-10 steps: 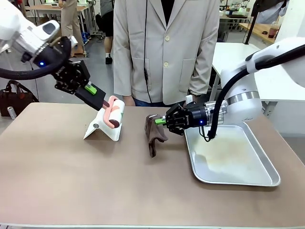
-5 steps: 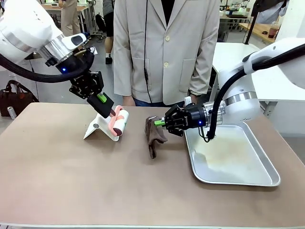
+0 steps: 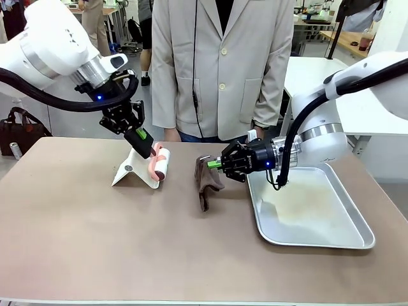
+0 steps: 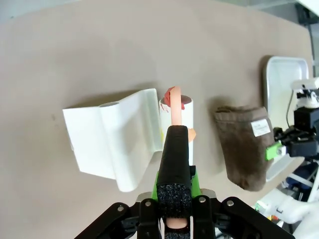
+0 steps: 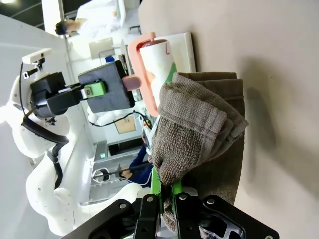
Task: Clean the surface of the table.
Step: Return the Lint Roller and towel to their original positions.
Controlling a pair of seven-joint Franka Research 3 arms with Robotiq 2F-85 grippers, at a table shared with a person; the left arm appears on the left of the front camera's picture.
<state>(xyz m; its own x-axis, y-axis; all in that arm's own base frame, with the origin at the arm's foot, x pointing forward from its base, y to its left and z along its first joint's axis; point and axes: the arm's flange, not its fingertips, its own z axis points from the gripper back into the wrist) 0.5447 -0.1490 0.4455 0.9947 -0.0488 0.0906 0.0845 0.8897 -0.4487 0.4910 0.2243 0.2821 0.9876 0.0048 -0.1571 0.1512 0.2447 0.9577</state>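
From the front, the table (image 3: pixel 127 248) spreads wide, its long axis running left to right, matte brownish-taupe with a thin pale edge. The left gripper (image 3: pixel 148 151) is clamped on the pink handle of a lint roller (image 3: pixel 159 164) beside a white stand (image 3: pixel 135 171). The right gripper (image 3: pixel 212 164) pinches a brown cloth (image 3: pixel 205 182) next to a metal tray (image 3: pixel 319 213).

The left wrist view adds a white label on the cloth (image 4: pixel 246 144).

The right wrist view shows the cloth's (image 5: pixel 199 129) looped terry weave.

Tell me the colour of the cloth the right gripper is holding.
Dark brown, with a white label; the cloth shows best in the left wrist view, pinched by the right gripper.
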